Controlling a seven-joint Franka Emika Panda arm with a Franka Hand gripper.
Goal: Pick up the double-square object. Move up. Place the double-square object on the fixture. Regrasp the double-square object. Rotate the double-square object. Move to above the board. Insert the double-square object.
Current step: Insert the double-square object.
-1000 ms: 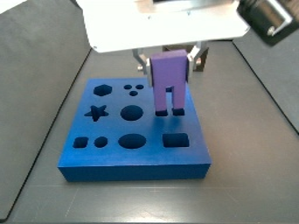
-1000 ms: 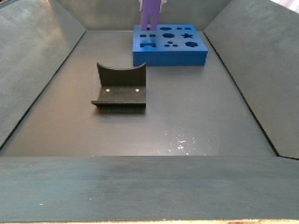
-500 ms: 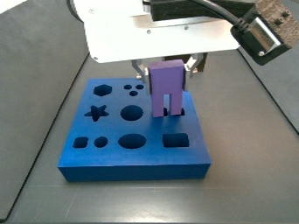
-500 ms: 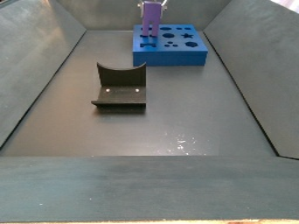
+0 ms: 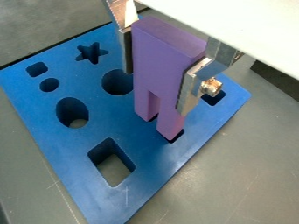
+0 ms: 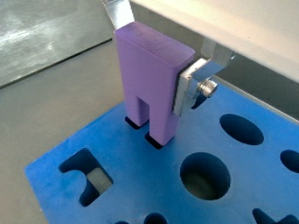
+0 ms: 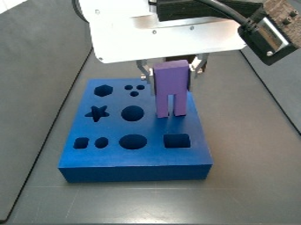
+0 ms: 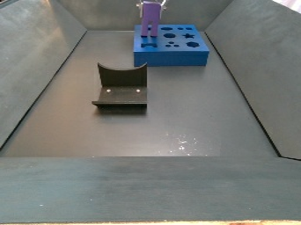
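Your gripper (image 5: 162, 54) pinches the double-square object (image 5: 160, 74) upright, its 2 legs entering the board (image 5: 117, 140).

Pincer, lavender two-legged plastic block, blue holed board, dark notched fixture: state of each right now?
Pincer: shut on the lavender two-legged plastic block, above the board.
Lavender two-legged plastic block: upright, held between the silver fingers, both legs entering their square holes, not fully seated.
Blue holed board: flat on the floor, other holes unfilled.
Dark notched fixture: holds nothing, apart from the board.
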